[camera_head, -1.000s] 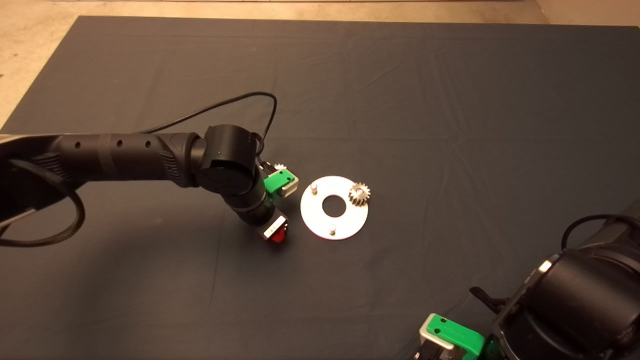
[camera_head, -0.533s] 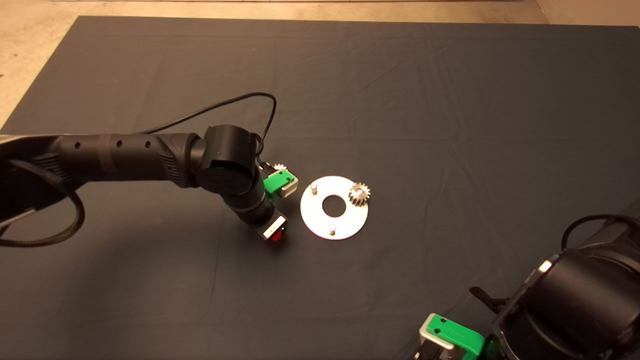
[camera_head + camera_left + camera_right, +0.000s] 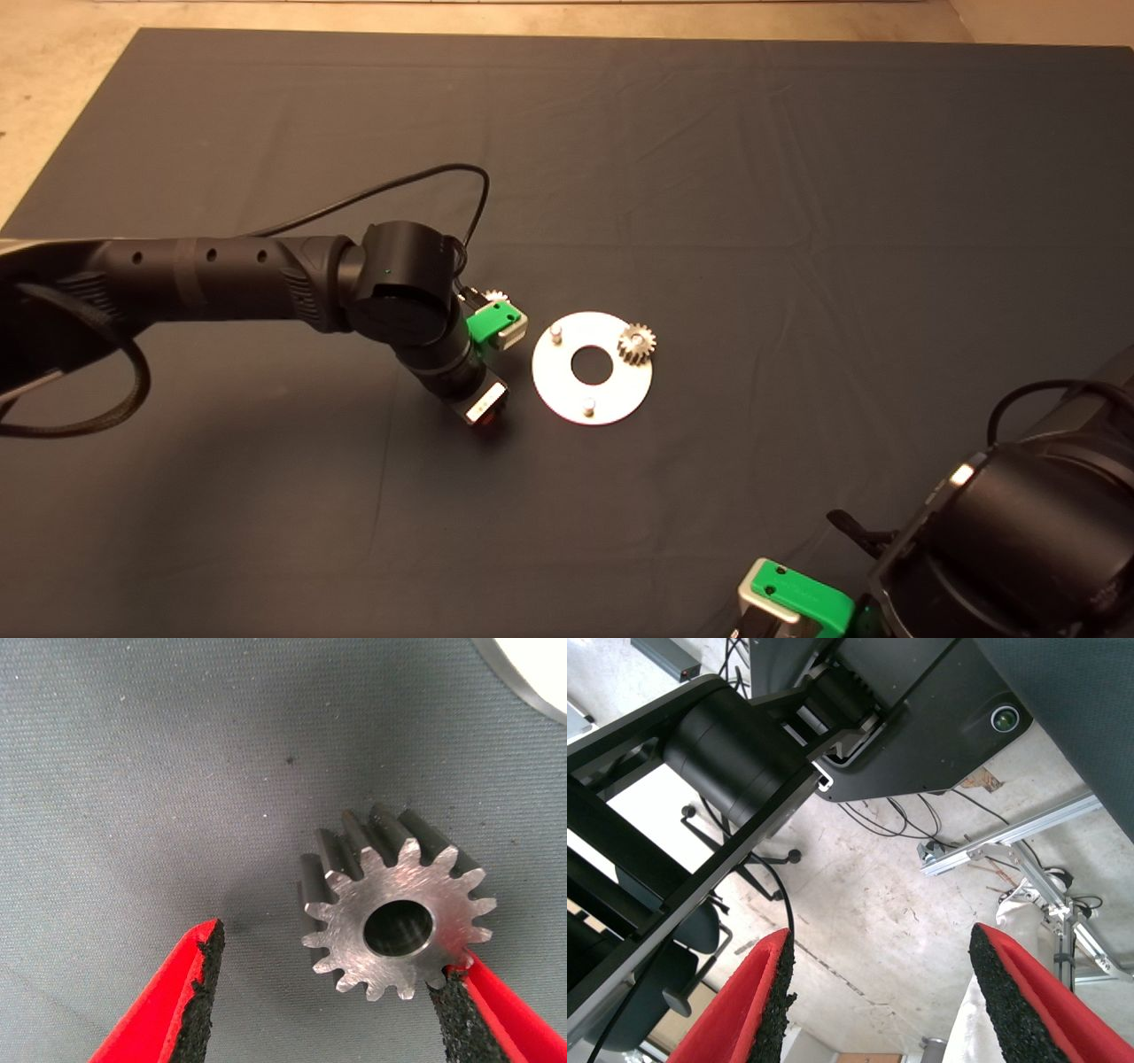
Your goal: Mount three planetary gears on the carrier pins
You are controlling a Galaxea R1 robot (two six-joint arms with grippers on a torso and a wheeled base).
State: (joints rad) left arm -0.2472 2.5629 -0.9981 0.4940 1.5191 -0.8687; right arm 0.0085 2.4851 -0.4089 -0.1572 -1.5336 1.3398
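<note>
The shiny metal disc [image 3: 611, 397] lies mid-mat with three upright carrier pins. One planetary gear [image 3: 636, 342] sits on the far right pin. The other two pins [image 3: 555, 333] [image 3: 588, 407] are bare. My left gripper [image 3: 485, 381] points down at the mat just left of the disc. In the left wrist view this gripper [image 3: 328, 997] is open around a second gear [image 3: 399, 908] lying flat on the mat. One pad [image 3: 450, 997] touches its teeth and the other pad [image 3: 202, 983] is well apart. A third gear [image 3: 496, 297] peeks out behind the left gripper.
My right gripper [image 3: 788, 602] is parked at the mat's lower right edge. In the right wrist view it [image 3: 877, 1001] is open and looks at the floor, the robot base and chairs. The disc's rim [image 3: 532, 673] shows close to the gear in the left wrist view.
Less of the left gripper's red finger shows below the wrist than before. The parked right gripper has barely moved. The disc and gears have not moved.
</note>
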